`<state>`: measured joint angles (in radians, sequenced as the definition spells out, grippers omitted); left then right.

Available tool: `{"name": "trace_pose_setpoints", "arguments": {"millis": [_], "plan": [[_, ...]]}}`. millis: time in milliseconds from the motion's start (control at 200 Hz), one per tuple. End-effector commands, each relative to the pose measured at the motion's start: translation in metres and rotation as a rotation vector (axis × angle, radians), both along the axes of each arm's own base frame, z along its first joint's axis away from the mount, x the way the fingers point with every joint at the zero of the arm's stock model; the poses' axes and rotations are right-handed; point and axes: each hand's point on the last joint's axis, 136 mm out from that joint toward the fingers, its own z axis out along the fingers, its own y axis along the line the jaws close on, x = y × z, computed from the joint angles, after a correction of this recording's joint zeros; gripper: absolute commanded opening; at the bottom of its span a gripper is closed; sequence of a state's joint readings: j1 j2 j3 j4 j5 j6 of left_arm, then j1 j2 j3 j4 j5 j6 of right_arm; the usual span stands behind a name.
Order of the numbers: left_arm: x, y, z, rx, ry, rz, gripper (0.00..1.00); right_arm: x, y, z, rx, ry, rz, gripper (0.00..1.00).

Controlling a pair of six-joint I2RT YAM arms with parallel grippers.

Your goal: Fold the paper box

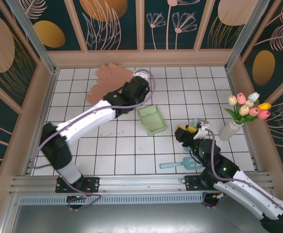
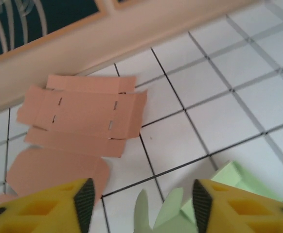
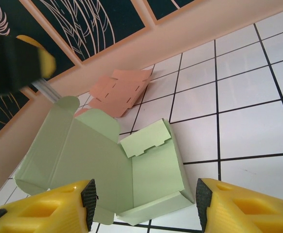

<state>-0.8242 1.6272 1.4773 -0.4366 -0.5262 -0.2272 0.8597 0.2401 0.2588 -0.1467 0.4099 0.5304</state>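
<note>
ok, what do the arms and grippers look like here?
White shells, black joints on left arm and right arm, a purple cable along each. Yellow fingers with recessed pockets and black ribbed pads on left gripper and right gripper.

The box (image 1: 152, 120) sits mid-worktop (image 1: 132, 155). Flat cardboard sheets (image 1: 110, 80) lie behind-left of it, a vase (image 1: 230, 130) right, a small rake (image 1: 178, 165) front-right.

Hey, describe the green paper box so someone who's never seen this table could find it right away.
Start at the white tiled table inside the wood-framed enclosure. Near its middle sits the green paper box. Unlike the flat pinkish cutouts by the back wall, it is pale green and partly folded, with walls standing up.
</note>
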Motion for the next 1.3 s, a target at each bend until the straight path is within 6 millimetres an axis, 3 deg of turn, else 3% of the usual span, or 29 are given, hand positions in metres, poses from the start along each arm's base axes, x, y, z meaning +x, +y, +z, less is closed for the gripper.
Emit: {"name": "trace_pose_setpoints", "arguments": {"millis": [0, 110, 295, 616, 761, 901, 1026, 1156, 1296], "plan": [[-0.022, 0.024, 0.027, -0.330, 0.006, 0.164, 0.66, 0.004, 0.000, -0.007, -0.024, 0.010, -0.015, 0.58], [-0.040, 0.030, 0.030, -0.455, 0.052, 0.171, 0.70, 0.005, 0.004, -0.012, -0.039, 0.027, -0.006, 0.59], [-0.054, 0.018, 0.008, -0.583, 0.149, 0.141, 0.76, 0.007, 0.006, -0.016, -0.067, 0.033, -0.004, 0.59], [-0.051, 0.001, -0.045, -0.610, 0.237, 0.154, 0.79, 0.006, 0.009, -0.019, -0.086, 0.037, 0.016, 0.58], [-0.048, -0.009, -0.069, -0.576, 0.284, 0.147, 0.76, 0.006, 0.011, -0.022, -0.098, 0.044, 0.028, 0.59], [-0.047, -0.013, -0.090, -0.517, 0.318, 0.138, 0.63, 0.005, 0.015, -0.023, -0.105, 0.047, 0.047, 0.59], [-0.044, -0.009, -0.084, -0.463, 0.286, 0.126, 0.32, 0.005, 0.019, -0.025, -0.115, 0.053, 0.067, 0.58], [-0.039, -0.009, -0.062, -0.348, 0.233, 0.049, 0.00, 0.004, 0.027, -0.022, -0.133, 0.053, 0.107, 0.59], [-0.039, -0.012, -0.023, -0.130, 0.121, -0.169, 0.00, 0.009, 0.036, 0.001, -0.169, 0.028, 0.133, 0.58]]}}
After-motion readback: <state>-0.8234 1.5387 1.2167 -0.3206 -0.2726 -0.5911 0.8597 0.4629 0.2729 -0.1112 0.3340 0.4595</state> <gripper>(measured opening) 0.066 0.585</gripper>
